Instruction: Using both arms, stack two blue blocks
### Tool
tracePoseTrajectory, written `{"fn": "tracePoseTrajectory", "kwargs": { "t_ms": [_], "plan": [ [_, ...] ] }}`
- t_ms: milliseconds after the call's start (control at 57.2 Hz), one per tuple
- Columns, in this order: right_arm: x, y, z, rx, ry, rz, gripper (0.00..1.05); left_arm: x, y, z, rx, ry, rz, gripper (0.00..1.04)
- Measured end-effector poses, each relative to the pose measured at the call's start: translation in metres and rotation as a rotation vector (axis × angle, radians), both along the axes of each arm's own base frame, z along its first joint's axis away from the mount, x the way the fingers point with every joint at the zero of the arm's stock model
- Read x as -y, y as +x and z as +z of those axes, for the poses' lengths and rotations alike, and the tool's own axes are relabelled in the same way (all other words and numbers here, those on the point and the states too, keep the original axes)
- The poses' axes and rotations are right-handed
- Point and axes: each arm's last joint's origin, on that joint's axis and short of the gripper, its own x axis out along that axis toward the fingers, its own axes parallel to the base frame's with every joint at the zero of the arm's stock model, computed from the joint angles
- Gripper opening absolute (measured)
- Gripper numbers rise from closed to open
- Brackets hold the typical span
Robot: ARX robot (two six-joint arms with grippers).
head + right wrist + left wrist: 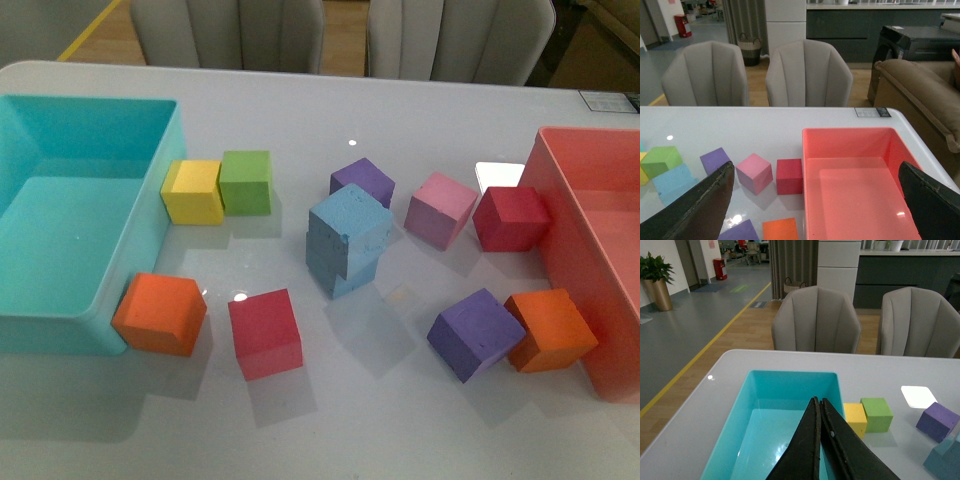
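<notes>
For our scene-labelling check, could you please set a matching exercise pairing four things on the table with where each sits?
Things:
1. yellow cube
2. upper blue block
3. dark red cube
4. left tool

Places or states:
A. resting on the lower blue block, turned askew
B. shut, above the turquoise bin
C. touching the green cube, beside the turquoise bin
D. next to the pink bin

Pairs: 1-C, 2-A, 3-D, 4-B
</notes>
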Motion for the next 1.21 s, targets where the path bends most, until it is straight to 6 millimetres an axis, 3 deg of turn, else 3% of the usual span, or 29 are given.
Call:
{"fn": "tracePoseTrajectory", "kwargs": {
  "t_ms": [891, 1206],
  "plan": [
    [0.0, 0.0, 0.0, 0.0, 0.0, 0.0, 0.96, 0.0, -0.028, -0.002, -0.003, 0.0, 0.0, 0.02],
    [0.0, 0.0, 0.0, 0.0, 0.0, 0.0, 0.96, 0.0, -0.028, -0.002, -0.002, 0.0, 0.0, 0.02]
  ]
}}
